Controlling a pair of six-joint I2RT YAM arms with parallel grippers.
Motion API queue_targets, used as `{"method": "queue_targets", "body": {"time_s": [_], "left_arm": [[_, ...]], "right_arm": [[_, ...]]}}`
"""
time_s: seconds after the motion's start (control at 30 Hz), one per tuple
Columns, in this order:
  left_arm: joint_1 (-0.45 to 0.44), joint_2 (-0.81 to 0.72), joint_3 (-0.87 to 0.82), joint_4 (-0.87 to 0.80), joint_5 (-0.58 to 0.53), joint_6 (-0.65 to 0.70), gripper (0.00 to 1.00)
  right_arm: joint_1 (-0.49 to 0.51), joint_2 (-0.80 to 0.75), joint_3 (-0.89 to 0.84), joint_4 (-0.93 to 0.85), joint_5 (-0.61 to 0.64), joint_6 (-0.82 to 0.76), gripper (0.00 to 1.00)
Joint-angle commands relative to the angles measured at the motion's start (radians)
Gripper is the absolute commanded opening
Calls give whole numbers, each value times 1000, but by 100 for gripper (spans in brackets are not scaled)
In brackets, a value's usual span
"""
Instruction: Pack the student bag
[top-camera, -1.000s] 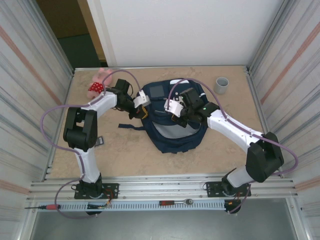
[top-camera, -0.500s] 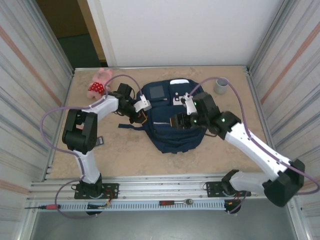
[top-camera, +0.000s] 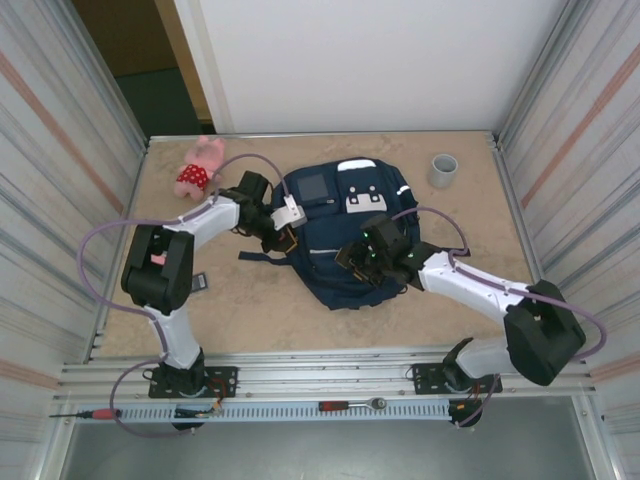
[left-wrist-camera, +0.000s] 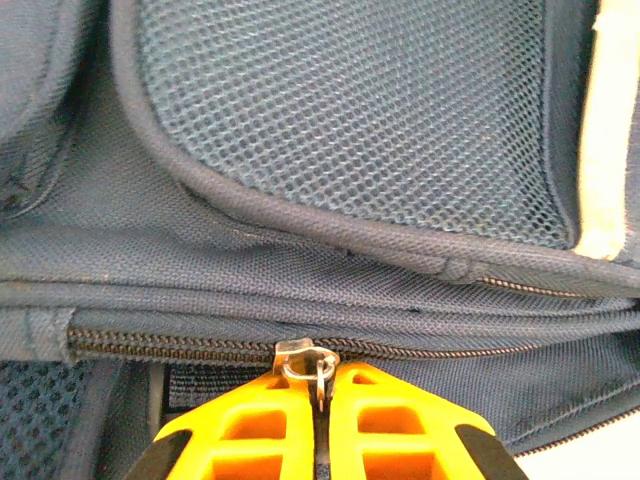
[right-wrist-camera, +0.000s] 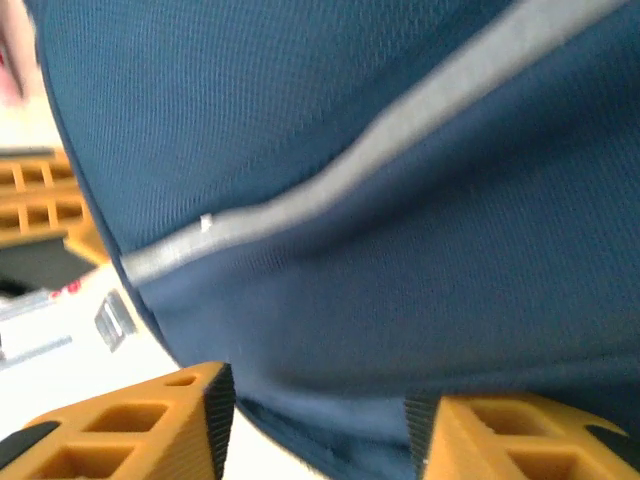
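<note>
The student bag (top-camera: 345, 235) lies flat at the middle of the desk (top-camera: 250, 320), grey panel and white patch toward twelve o'clock, straps trailing off at nine; my left jaws are at its nine o'clock edge and my right jaws hover over its front, a little toward six o'clock.

My left jaws are closed on the zip pull (left-wrist-camera: 312, 365); in the left wrist view the small metal tab sits pinched between my orange fingers (left-wrist-camera: 250, 430), and the zipper (left-wrist-camera: 180, 345) runs level on both sides of it, teeth meshed along the stretch I can see, just below the mesh pocket (left-wrist-camera: 340, 120). My right jaws stand apart, close above the navy fabric with its reflective stripe (right-wrist-camera: 380, 140); I judge they grip nothing, though the view is blurred.

As for progress, I reckon the packing is well along; the pink plush toy (top-camera: 200, 165) lies on the desk at ten o'clock from the bag, and the grey cup (top-camera: 443, 170) stands at two o'clock, well apart from it; both are outside the bag. Whether anything is already inside I cannot tell. Closing the zip looks to be the step in hand.
</note>
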Motion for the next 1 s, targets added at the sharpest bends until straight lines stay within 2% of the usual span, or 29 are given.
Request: {"method": "queue_targets", "body": {"time_s": [0.0, 0.23, 0.63, 0.73, 0.83, 0.97], "left_arm": [[-36, -47, -23, -60, 14, -4, 4], [-125, -67, -55, -84, -5, -36, 7], [-269, -144, -125, -90, -19, -124, 14], [-313, -158, -136, -49, -4, -165, 20], [-321, -189, -149, 11, 12, -208, 29], [-315, -272, -157, 26, -15, -159, 49]], "right_arm": [[-26, 46, -9, 90, 47, 52, 42], [-44, 113, -32, 174, 108, 66, 32], [-61, 204, 16, 304, 96, 80, 27], [-69, 197, 34, 296, 83, 52, 25], [-85, 170, 43, 259, 61, -4, 23], [-143, 118, 52, 158, 11, -151, 22]]}}
